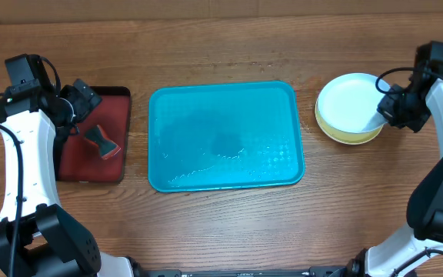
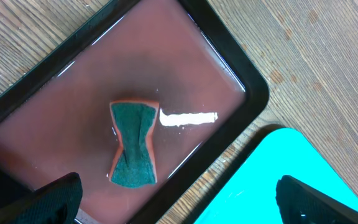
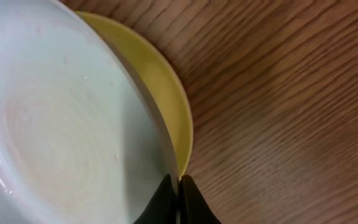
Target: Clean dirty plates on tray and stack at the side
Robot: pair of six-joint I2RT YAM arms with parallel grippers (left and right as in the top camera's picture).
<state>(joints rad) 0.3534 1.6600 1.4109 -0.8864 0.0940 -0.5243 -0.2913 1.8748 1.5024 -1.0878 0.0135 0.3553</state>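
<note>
Tray (image 1: 225, 131) bare. Plates (image 1: 350, 108) stacked right of it, with the pale top plate (image 3: 55, 124) leaning on the yellow-green plate (image 3: 163, 93). Right gripper (image 3: 179, 193) pinched shut, apparently on the top plate's rim (thin hold). Left gripper (image 2: 179, 199) spread wide over the sponge (image 2: 134, 144), left of the tray. Risk: if released while tilted, the top plate could slide off the stack.

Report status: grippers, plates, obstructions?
Left gripper open by sponge. Right gripper shut on white plate rim, on yellow plate. Tray bare. Nothing in the way.
</note>
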